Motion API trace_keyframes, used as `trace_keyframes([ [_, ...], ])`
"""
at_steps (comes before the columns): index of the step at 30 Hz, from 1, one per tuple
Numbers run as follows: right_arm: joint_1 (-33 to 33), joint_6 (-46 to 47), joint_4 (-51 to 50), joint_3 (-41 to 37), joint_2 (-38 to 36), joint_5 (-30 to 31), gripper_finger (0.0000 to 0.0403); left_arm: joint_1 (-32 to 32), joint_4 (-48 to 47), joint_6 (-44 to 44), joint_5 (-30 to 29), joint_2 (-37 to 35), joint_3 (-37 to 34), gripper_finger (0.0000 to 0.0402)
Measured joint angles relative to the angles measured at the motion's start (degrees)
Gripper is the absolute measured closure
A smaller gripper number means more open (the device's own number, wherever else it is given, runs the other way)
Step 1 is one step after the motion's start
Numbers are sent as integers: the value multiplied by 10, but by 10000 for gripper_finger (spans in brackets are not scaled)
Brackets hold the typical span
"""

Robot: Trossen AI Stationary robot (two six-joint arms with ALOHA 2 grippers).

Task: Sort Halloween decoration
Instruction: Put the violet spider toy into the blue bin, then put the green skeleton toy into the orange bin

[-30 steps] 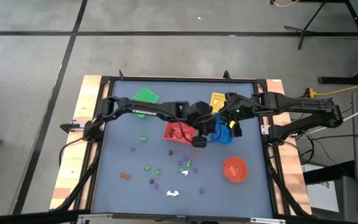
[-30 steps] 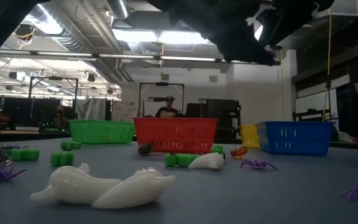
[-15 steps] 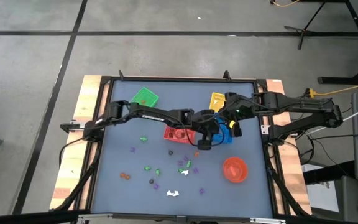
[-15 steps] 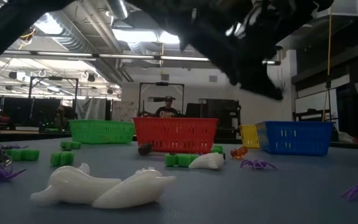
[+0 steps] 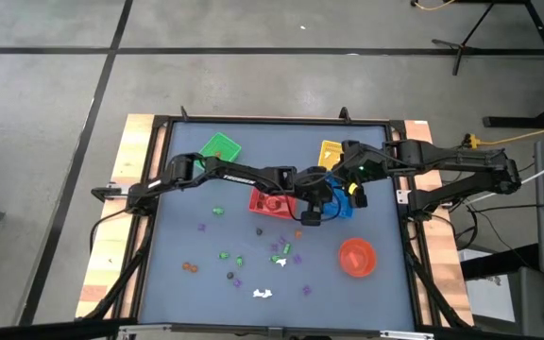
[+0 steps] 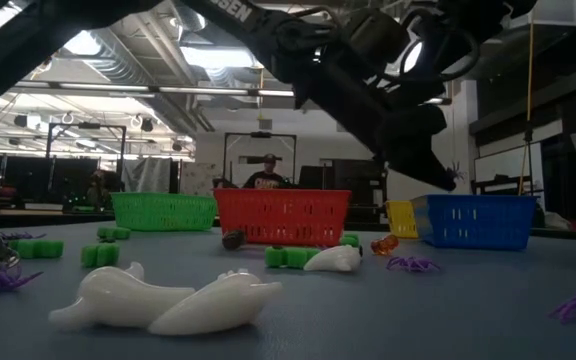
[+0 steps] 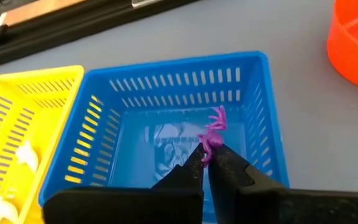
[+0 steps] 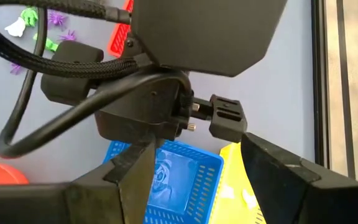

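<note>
progress: early-to-mid, my read. Yellow basket (image 7: 23,143) already has white pieces in it, red basket (image 5: 272,201) holds something, blue basket (image 7: 179,124) looks bare apart from a label on its floor.
left to do: most of the Halloween decoration (image 5: 253,260) is scattered loose on the bench (image 5: 178,283), on the near side of the blue basket – green, purple, orange, white bits.
current piece: purple spider (image 7: 213,132), pinched at the fingertips, hanging over the blue basket's interior, not yet dropped.
left hand (image 7: 207,163): clenched on the spider, arm stretched across the bench, hand tilted down just above the blue basket.
right hand (image 8: 194,168): released, fingers wide, holds nothing; hovering just beside the blue basket, above the left wrist.
red bowl (image 5: 356,256): near the blue basket, contents can't tell.
</note>
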Motion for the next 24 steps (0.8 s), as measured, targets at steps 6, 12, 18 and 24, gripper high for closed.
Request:
trace_keyframes([
  [6, 0, 0, 0, 0, 0, 0, 166, 0, 3, 0, 1, 0, 0, 345],
  [12, 0, 0, 0, 0, 0, 0, 166, 0, 16, 0, -7, 0, 0, 280],
  [18, 0, 0, 0, 0, 0, 0, 166, 0, 17, -2, -8, 0, 0, 232],
  [24, 0, 0, 0, 0, 0, 0, 166, 0, 17, -2, -8, 0, 0, 195],
])
